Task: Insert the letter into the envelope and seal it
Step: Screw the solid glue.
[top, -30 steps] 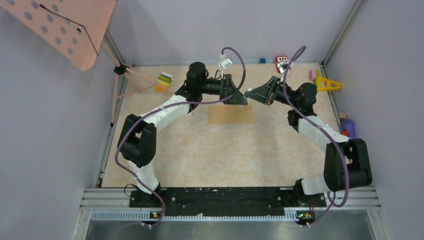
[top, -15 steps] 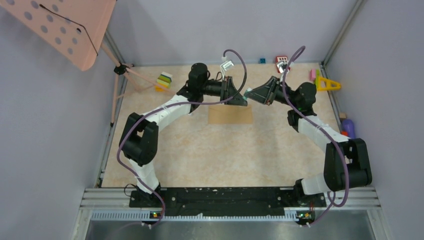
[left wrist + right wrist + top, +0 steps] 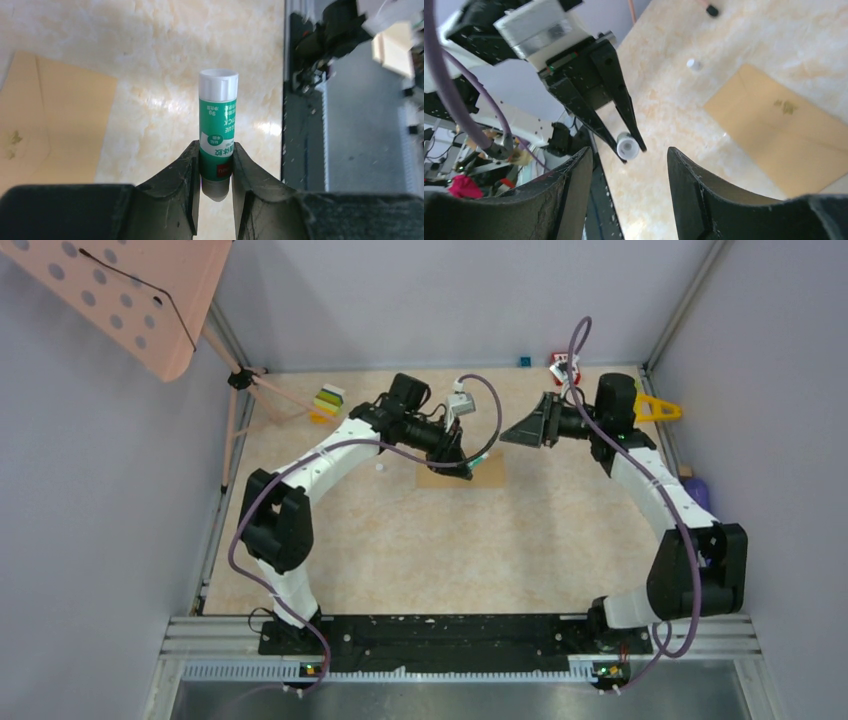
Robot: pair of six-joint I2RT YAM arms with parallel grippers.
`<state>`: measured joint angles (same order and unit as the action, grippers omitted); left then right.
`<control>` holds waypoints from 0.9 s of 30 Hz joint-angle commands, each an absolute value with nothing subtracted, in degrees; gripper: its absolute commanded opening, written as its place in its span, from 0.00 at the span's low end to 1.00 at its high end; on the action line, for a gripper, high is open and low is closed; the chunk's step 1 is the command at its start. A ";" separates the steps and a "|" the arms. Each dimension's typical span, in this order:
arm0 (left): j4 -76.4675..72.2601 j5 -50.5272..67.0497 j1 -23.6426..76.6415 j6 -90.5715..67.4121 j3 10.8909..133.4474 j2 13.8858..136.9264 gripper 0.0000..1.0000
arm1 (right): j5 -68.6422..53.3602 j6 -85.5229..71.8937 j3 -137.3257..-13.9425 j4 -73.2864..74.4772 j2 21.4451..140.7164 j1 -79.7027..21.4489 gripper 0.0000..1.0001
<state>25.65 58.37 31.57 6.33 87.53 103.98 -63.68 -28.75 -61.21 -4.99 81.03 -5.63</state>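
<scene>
The tan envelope point(image 3: 490, 472) lies flat at mid-table, partly under my left gripper; it also shows in the left wrist view point(image 3: 55, 115) and the right wrist view point(image 3: 784, 135), with a small stain on it. My left gripper point(image 3: 466, 466) is shut on a green glue stick point(image 3: 217, 125) with a white end, held above the table beside the envelope's edge. My right gripper point(image 3: 515, 436) is open and empty, apart to the right, facing the stick's white end point(image 3: 628, 146). No separate letter sheet shows.
A small white cap-like piece point(image 3: 381, 468) lies on the table left of the envelope. A pink perforated stand point(image 3: 150, 300) is at the back left. Coloured blocks point(image 3: 328, 400), a yellow triangle point(image 3: 655, 408) and a purple object point(image 3: 698, 495) line the back and right edges.
The two grippers were together at the back of the envelope. My left gripper has swung nearer and down over the envelope with the glue stick. My right arm has moved only a little.
</scene>
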 commanded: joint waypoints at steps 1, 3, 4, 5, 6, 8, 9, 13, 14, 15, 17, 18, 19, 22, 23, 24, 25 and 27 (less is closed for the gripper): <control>45.57 52.00 33.19 28.17 91.90 102.52 0.19 | -65.69 -20.35 -63.06 11.32 82.53 -6.23 0.55; 47.03 50.11 33.69 29.69 91.52 102.95 0.18 | -64.40 -18.57 -63.67 14.31 83.98 -7.37 0.54; 47.11 49.37 33.97 29.89 91.11 103.00 0.18 | -63.96 -17.36 -63.86 15.37 84.61 -8.07 0.54; 47.14 48.69 34.37 30.14 90.81 103.07 0.18 | -63.65 -17.09 -63.72 15.35 85.10 -8.93 0.54; 47.17 47.93 35.13 30.65 90.57 103.09 0.18 | -63.45 -17.20 -63.48 15.07 85.57 -9.63 0.54; 47.29 46.45 36.18 31.41 90.35 103.03 0.18 | -63.23 -17.81 -63.52 14.64 86.57 -11.27 0.54; 47.10 46.04 36.64 31.41 90.27 103.01 0.18 | -63.24 -17.51 -63.73 15.24 87.12 -11.95 0.54; 45.55 45.22 37.66 29.86 90.48 103.31 0.18 | -64.38 -17.99 -63.21 15.66 88.90 -12.95 0.51; 45.46 45.12 37.89 29.67 90.60 103.47 0.18 | -64.57 -17.90 -63.07 16.07 89.08 -12.94 0.50; 45.34 44.95 38.02 29.48 90.73 103.59 0.18 | -64.79 -17.64 -63.05 16.36 89.19 -12.94 0.48; 45.20 44.76 38.25 29.20 90.92 103.86 0.18 | -65.32 -17.18 -62.77 16.90 89.04 -12.92 0.46; 45.22 44.54 38.24 29.12 91.01 104.00 0.18 | -65.63 -16.86 -62.82 17.32 89.03 -13.00 0.45; 45.21 44.42 38.30 29.09 91.08 104.17 0.18 | -65.79 -16.39 -62.97 18.00 89.03 -12.93 0.44; 45.20 44.22 38.32 29.13 90.98 104.40 0.18 | -65.47 -14.26 -63.73 20.41 89.03 -12.96 0.44; 45.18 44.13 38.32 29.24 90.91 104.48 0.17 | -65.38 -13.90 -63.80 20.85 89.03 -12.96 0.44; 45.18 44.05 38.32 29.26 90.85 104.50 0.17 | -65.13 -13.68 -63.73 21.24 89.01 -12.98 0.44; 45.18 44.00 38.32 29.22 90.84 104.57 0.17 | -65.06 -13.60 -63.61 21.20 88.97 -12.95 0.45; 45.18 44.03 38.32 29.17 90.85 104.74 0.17 | -64.79 -13.58 -63.49 21.12 89.01 -12.97 0.46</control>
